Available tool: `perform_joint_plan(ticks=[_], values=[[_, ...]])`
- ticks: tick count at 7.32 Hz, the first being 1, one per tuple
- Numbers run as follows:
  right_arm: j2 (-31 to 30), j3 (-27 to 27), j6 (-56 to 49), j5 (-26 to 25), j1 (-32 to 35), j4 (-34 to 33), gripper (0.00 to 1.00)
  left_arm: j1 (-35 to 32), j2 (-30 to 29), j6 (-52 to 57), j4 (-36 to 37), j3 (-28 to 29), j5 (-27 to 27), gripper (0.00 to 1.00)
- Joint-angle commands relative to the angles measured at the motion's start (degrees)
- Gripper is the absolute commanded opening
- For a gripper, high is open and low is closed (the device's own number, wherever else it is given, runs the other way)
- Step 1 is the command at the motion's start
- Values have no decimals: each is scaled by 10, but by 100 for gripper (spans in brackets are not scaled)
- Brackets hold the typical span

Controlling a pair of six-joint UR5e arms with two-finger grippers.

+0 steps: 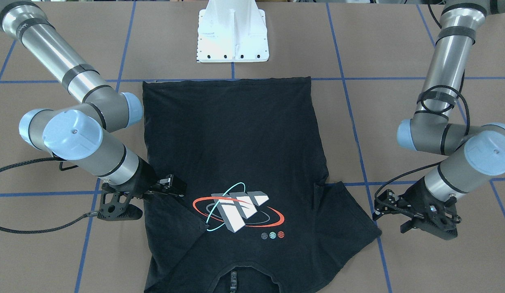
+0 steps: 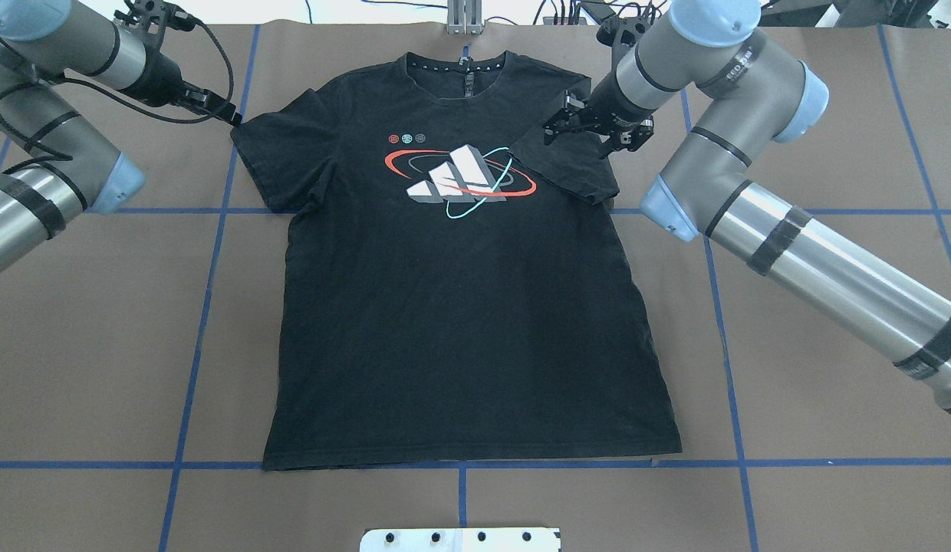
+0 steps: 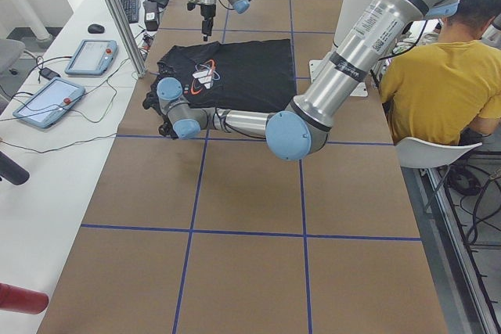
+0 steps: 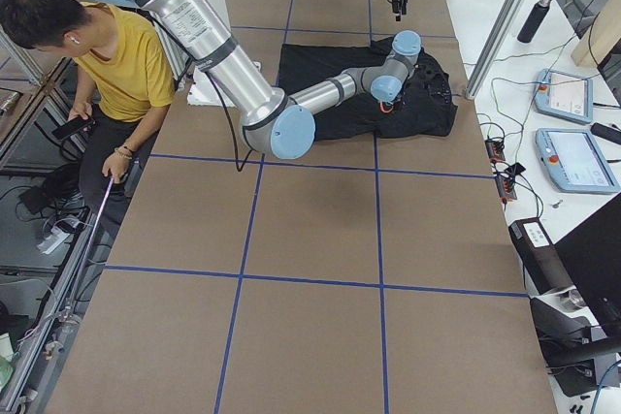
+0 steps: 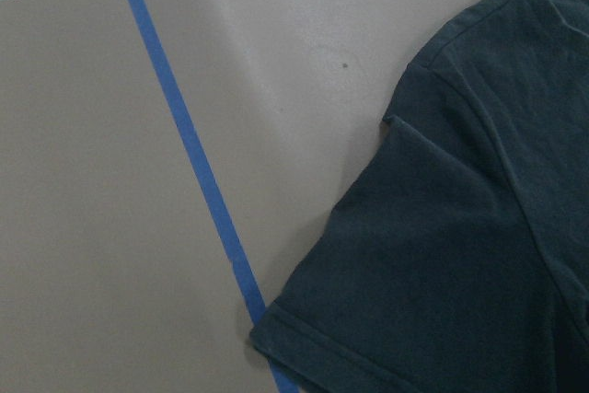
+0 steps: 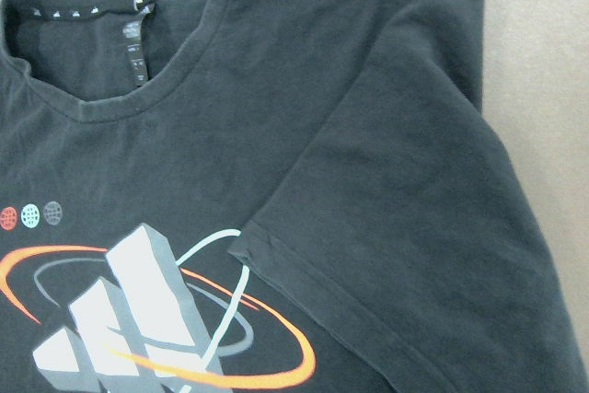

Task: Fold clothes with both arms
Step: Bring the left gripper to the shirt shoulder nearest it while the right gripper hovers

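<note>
Near the table's (image 2: 828, 345) far edge, where the flat T-shirt's (image 2: 460, 322) collar (image 2: 459, 67) points, the left gripper (image 2: 231, 116) (open or closed, can't tell) sits just outside the unfolded left sleeve (image 2: 268, 161); the right gripper (image 2: 588, 134) hangs open over the tucked-in right sleeve (image 2: 569, 172).

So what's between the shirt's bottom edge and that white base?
Just bare brown table, crossed by blue tape lines, one running along the shirt hem; the overhead view shows it.

Open table (image 2: 100, 345) flanks the T-shirt (image 2: 460, 307); a white pedestal (image 2: 460, 539) stands beyond its hem.
</note>
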Motion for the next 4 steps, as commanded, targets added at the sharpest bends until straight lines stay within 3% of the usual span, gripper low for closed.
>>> perform_joint_plan(ticks=[1,2,4], values=[[-21,22,1,2,0,0,99,4,-8,-13,-8,44,7,71],[-22,22,1,1,-1,0,99,5,-8,-15,-8,48,6,59],[-28,20,1,-7,-6,1,99,5,-12,-16,-8,61,6,57]])
